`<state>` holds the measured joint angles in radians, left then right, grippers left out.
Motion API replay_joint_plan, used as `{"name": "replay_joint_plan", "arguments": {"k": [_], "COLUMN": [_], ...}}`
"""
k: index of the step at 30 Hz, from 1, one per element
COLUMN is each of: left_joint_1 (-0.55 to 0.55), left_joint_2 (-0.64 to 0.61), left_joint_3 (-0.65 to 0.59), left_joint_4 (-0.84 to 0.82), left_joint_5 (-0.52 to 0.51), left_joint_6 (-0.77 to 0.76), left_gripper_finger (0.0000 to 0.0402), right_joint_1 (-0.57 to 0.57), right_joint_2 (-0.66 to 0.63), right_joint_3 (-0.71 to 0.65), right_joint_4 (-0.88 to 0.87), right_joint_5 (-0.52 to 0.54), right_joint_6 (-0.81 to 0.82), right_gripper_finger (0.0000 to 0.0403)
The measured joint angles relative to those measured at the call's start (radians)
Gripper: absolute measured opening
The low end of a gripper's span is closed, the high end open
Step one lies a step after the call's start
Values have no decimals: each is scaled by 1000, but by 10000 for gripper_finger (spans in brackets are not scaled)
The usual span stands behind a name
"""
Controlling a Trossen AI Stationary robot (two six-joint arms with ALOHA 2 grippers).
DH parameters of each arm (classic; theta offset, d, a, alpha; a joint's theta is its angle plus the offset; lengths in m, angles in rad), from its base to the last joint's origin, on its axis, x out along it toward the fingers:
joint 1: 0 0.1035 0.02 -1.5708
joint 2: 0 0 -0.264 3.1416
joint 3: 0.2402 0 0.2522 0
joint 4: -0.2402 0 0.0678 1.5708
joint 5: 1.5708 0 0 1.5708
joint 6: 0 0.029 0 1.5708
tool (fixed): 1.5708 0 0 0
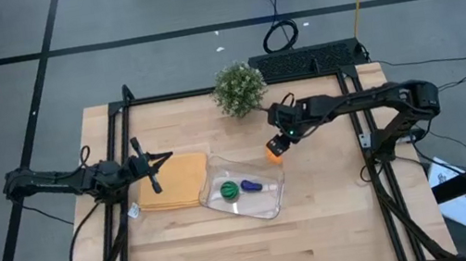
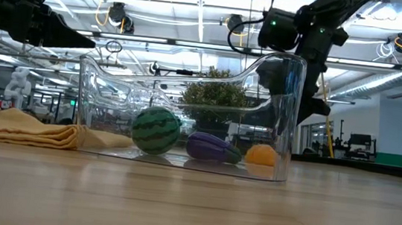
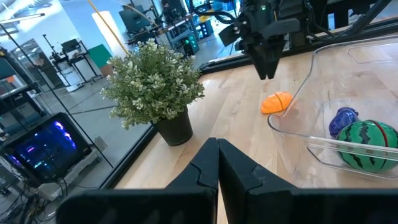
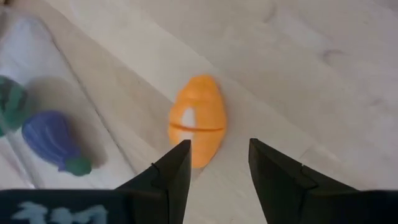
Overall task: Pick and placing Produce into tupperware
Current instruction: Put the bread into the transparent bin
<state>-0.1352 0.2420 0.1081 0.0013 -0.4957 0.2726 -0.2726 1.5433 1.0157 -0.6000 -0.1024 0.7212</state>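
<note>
1. Right gripper (image 4: 214, 163) up above the bare wood, pointing down at the orange piece (image 4: 198, 119), jaws parted and gripping nothing.
2. Orange piece lying on the table (image 1: 342, 226), just outside the tupperware (image 1: 269, 207) at the corner on the right arm's side; seen in the right wrist view between the two dark fingers (image 4: 171, 174), clear of both.
3. Seen from overhead, same gripper (image 1: 286, 129) just above that orange piece (image 1: 274, 149), between the potted plant (image 1: 239, 89) and the container.
4. Inside the tupperware: round green piece (image 1: 227, 189), striped like a watermelon, next to the elongated purple piece (image 1: 250, 185).
5. Low view: green (image 2: 156, 130), purple (image 2: 209, 147) and orange (image 2: 261, 155) in a row, orange seen through the clear wall (image 2: 284, 121).
6. Left gripper (image 1: 156, 163) parked over the tan-yellow mat (image 1: 183, 181), jaws pressed fully together, empty.
7. Mat lying against the container's side nearest the left arm.
</note>
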Motion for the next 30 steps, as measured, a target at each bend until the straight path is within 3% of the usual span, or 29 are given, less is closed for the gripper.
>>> {"name": "replay_joint_plan", "arguments": {"k": [9,23,30], "left_joint_1": [0,0,0], "left_joint_2": [0,0,0], "left_joint_3": [0,0,0], "left_joint_4": [0,0,1], "left_joint_5": [0,0,0], "left_joint_6": [7,13,14], "left_gripper_finger": [3,3,3], "right_joint_1": [-16,-2,-1], "right_joint_2": [0,0,22], "right_joint_3": [1,25,79], "right_joint_4": [78,98,-6], "right_joint_5": [-57,-53,-1], "right_joint_6": [16,9,-12], "right_gripper_finger": [151,151,149]}}
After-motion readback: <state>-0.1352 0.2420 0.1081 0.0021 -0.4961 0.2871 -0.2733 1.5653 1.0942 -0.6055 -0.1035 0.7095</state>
